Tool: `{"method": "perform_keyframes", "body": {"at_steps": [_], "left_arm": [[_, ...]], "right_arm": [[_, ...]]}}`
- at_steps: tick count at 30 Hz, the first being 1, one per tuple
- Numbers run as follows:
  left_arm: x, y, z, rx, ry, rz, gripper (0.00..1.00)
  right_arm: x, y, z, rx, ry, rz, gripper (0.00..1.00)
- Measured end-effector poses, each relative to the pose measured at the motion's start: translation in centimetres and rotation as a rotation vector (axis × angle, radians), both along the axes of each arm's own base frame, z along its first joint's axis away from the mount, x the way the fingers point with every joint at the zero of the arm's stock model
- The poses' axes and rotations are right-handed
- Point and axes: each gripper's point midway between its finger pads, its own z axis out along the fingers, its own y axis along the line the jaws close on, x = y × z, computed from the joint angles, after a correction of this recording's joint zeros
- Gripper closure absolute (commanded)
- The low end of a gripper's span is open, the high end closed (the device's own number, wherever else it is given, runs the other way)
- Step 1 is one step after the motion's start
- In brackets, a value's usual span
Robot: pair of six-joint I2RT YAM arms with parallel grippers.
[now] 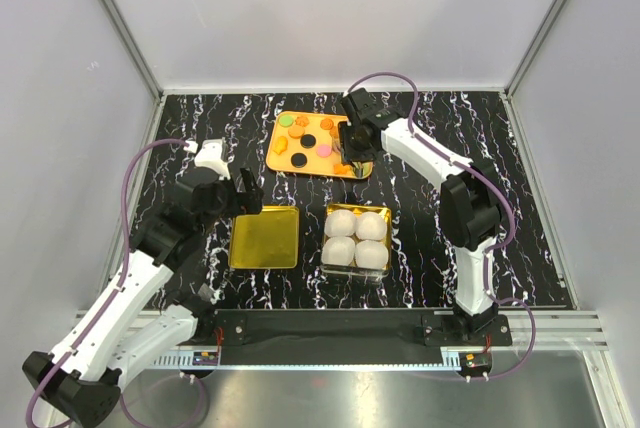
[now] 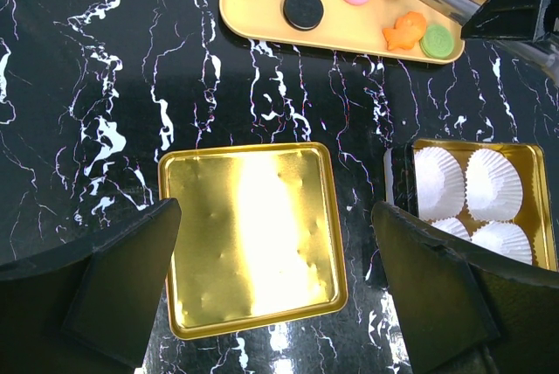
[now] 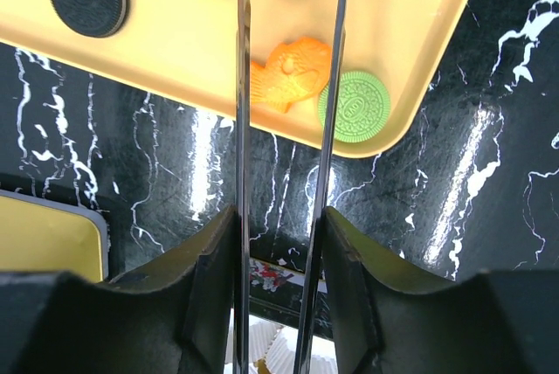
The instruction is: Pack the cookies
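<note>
The cookies lie on a yellow tray [image 1: 283,162] at the back: black [image 1: 309,140], green [image 1: 286,120] and pink [image 1: 323,151] discs among them. My right gripper [image 1: 357,138] is shut on metal tongs [image 3: 243,86], whose two arms stay apart and reach over the tray's near right corner. An orange fish cookie [image 3: 288,72] lies under and between the arms, with a green cookie [image 3: 354,106] just to its right. The tong tips run out of the right wrist view. My left gripper [image 2: 275,217] is open and empty above a flat gold tray [image 2: 253,234].
A gold box [image 1: 384,212] holding several white paper cups [image 2: 492,183] stands to the right of the flat gold tray [image 1: 265,238], below the yellow tray [image 2: 262,29]. Grey walls close in the black marble table on three sides.
</note>
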Motion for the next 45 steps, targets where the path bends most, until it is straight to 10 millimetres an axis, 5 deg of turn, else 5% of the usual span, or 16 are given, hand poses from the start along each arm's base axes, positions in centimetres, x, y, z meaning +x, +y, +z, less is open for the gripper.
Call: {"method": "perform_keyframes", "body": {"at_steps": [34,45], "left_arm": [[0.0,0.0,0.1,-0.001,-0.002,0.001,0.01],[0.0,0.0,-0.1,0.001,0.003,0.000,0.01]], "right_arm": [[-0.2,-0.4,3.8,-0.005,-0.026,0.003,0.56],[-3.0,-1.0,8.7,0.066,-0.045,0.035,0.56]]}}
